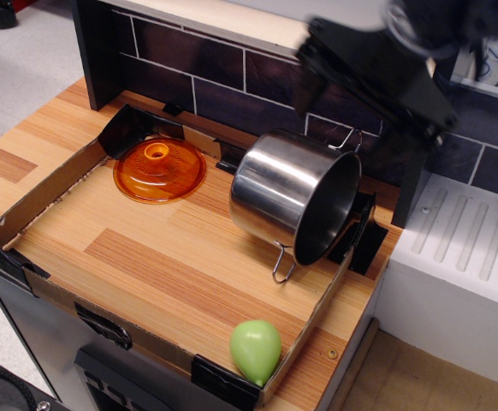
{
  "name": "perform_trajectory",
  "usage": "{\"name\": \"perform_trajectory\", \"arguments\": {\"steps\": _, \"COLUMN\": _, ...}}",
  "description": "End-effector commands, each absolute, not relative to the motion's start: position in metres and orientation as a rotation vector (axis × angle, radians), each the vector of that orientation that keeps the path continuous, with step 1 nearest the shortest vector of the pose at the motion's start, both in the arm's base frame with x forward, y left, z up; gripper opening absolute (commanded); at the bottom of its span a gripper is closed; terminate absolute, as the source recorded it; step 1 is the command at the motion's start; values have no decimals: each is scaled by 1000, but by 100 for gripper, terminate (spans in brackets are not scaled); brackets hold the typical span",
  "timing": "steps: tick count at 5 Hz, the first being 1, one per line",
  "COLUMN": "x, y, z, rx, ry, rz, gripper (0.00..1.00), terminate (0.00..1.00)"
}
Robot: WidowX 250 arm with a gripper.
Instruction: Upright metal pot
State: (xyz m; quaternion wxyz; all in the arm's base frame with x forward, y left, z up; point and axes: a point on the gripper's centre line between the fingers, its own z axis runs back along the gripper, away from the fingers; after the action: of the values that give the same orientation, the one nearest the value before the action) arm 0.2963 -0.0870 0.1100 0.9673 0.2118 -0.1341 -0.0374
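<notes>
The metal pot [287,199] lies on its side at the back right of the cardboard tray [39,193]. Its open mouth faces right and toward the front. One wire handle [281,262] rests low on the wood, the other [346,137] sticks up near the wall. My gripper [370,87] is a black, motion-blurred shape just behind the pot's rear right, about level with its top, apart from it. The blur hides how its jaws stand. Nothing shows in it.
An orange plastic lid [159,169] lies flat at the tray's back left. A green pear-shaped object [255,349] sits at the front right corner. A dark tiled wall [232,73] runs behind. A white ribbed drainer [471,257] stands to the right.
</notes>
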Motion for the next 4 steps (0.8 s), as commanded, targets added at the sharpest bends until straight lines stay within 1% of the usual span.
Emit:
{"name": "perform_trajectory", "arguments": {"steps": 1, "x": 307, "y": -84, "z": 97, "rx": 511, "ry": -337, "rz": -86, "gripper": 100, "terminate": 0}}
{"name": "perform_trajectory", "arguments": {"steps": 2, "x": 309, "y": -78, "z": 89, "rx": 566, "ry": -313, "rz": -115, "gripper": 100, "terminate": 0}}
{"name": "perform_trajectory", "arguments": {"steps": 4, "x": 319, "y": -64, "z": 84, "rx": 575, "ry": -260, "rz": -113, "gripper": 100, "terminate": 0}}
